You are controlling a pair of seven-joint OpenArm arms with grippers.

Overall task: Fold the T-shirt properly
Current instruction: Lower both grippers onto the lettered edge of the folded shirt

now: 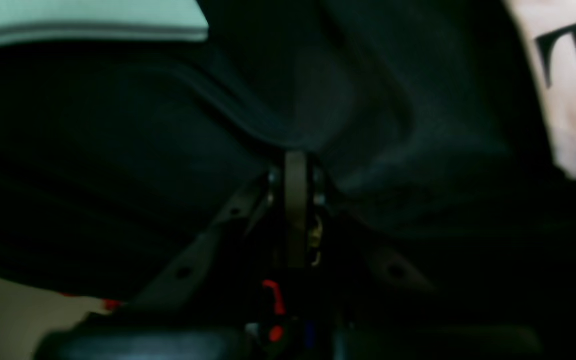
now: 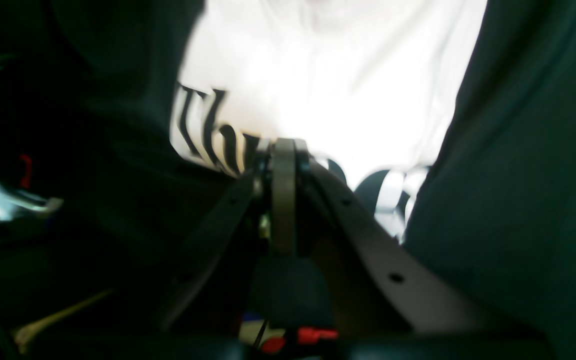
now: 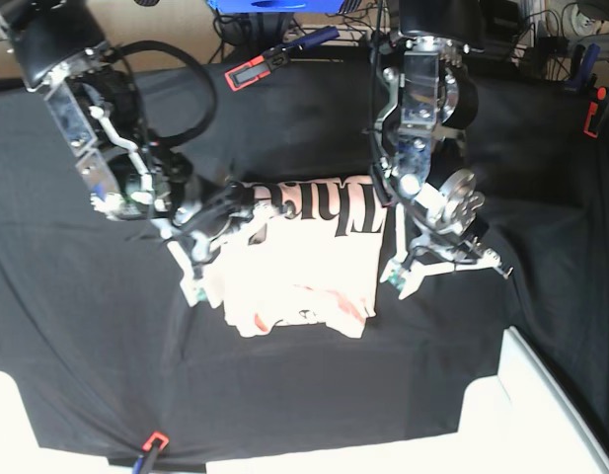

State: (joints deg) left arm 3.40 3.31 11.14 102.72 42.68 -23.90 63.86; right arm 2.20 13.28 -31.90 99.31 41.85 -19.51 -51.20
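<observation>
T-shirt (image 3: pixel 304 259) lay partly folded at centre of black table cloth (image 3: pixel 314 395), lettering up. Right gripper (image 2: pixel 284 150) clenched at shirt's lettered edge. Left gripper (image 1: pixel 295 165) clenched, pinching black cloth beside shirt.

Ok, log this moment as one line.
T-shirt: partly folded, lettering up | left tool: shut on black table cloth | right tool: shut at T-shirt edge

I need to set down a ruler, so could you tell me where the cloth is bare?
Bare black table cloth lies in front of the pale pink cotton T-shirt and behind it; crowded beside both arms.
</observation>
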